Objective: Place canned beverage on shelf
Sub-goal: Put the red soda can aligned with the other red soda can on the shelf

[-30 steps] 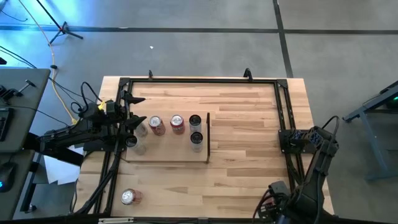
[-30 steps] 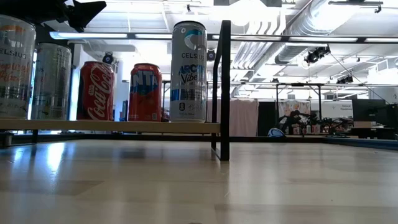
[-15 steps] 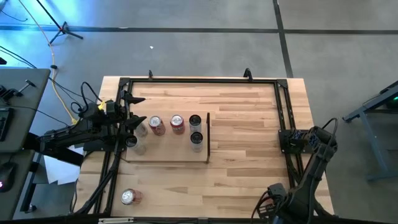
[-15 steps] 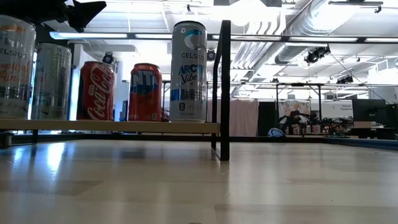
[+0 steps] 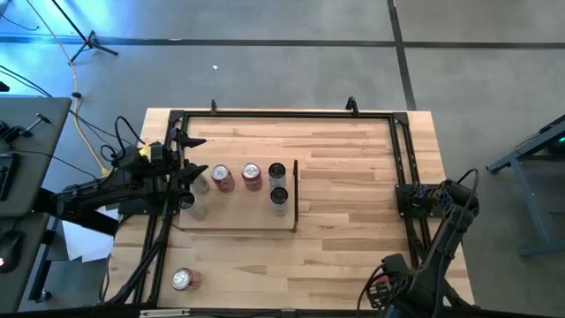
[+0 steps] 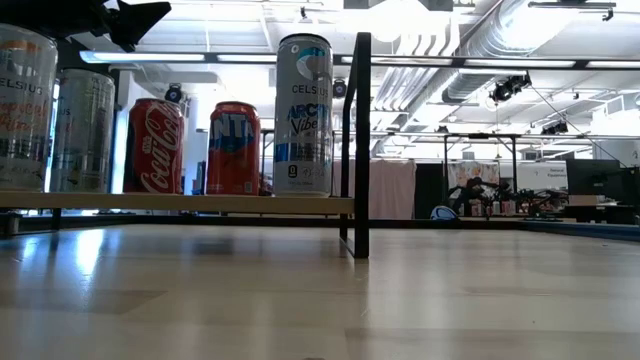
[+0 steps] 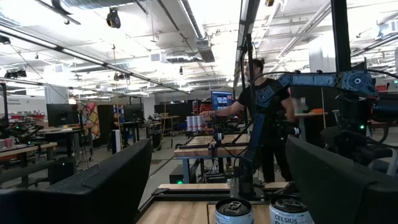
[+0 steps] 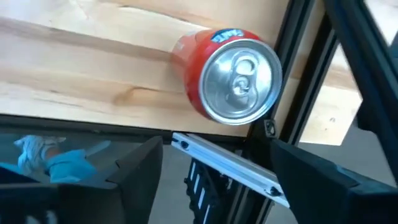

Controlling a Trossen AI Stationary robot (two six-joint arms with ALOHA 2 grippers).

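left gripper (image 5: pixel 188 170): jaws spread, empty, above shelf (image 5: pixel 238 221) | right gripper (image 8: pixel 214 180): jaws spread, near red can (image 8: pixel 227 71)

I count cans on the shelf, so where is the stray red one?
In the overhead view, the red can lies off the shelf, by the table's near-left corner.

Level with the worktop (image 6: pixel 420 300), the shelf (image 6: pixel 180 203) runs in from the left as a thin pale board, ending at a dark upright strip (image 6: pixel 362 140). Six cans stand on it: two silver cans (image 6: pixel 50 115) at the far left, a red Coca-Cola can (image 6: pixel 153 146), a red-and-blue can (image 6: pixel 233 148), then a tall Celsius can (image 6: pixel 303 115) just beside the strip with another tall can behind it. A dark gripper (image 6: pixel 120 18) hangs above the left cans.
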